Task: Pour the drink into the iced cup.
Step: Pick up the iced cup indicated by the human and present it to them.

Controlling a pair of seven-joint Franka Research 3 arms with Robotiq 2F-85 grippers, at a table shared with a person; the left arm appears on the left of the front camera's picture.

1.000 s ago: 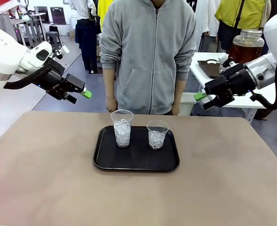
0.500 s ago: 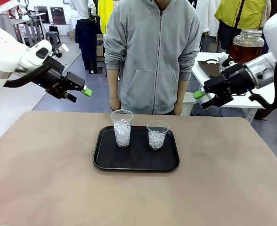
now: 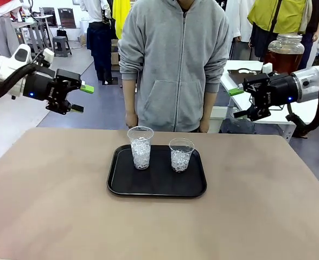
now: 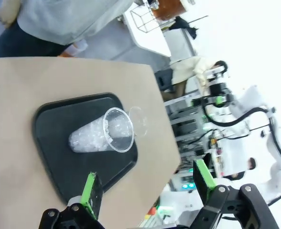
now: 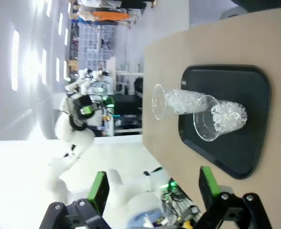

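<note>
Surface: a tan table lies between me and a person in a grey zip hoodie, who stands at its far edge with both arms hanging down.
Tray: a black tray sits mid-table, nearer the person's side.
Cups: two clear cups of ice stand upright on the tray, side by side and not touching. The taller iced cup is on my left, the shorter iced cup on my right.
Drink: the drink, amber-brown, is inside a big lidded glass jar on a white side table behind my right arm, well apart from the tray.
Left gripper: I hold it in the air near the table's far left corner, jaws spread wide with nothing between them.
Right gripper: I hold it in the air off the far right corner, near the side table, jaws also wide apart and empty.
</note>
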